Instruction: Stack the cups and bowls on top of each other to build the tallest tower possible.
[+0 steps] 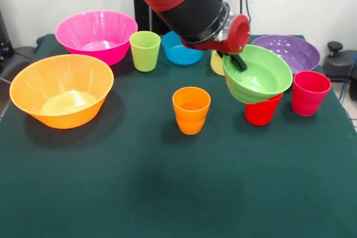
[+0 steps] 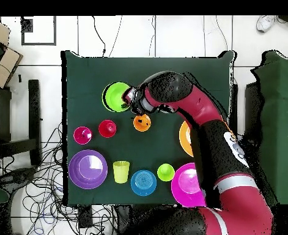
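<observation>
The orange ribbed cup (image 1: 191, 110) is standing alone at mid-table. To its right, the gripper (image 1: 239, 61) is clenching the tilted light green bowl's (image 1: 258, 74) rim, airborne in front of the red cup (image 1: 262, 110). Risk: bowl slipping, or landing crooked.

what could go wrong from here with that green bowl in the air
The small light green bowl hangs tilted, pinched by its rim in the gripper, so it might slip or swing. It is in front of the red cup and could knock it over. The orange ribbed cup is a narrow base, so an off-centre placement may topple.
</observation>
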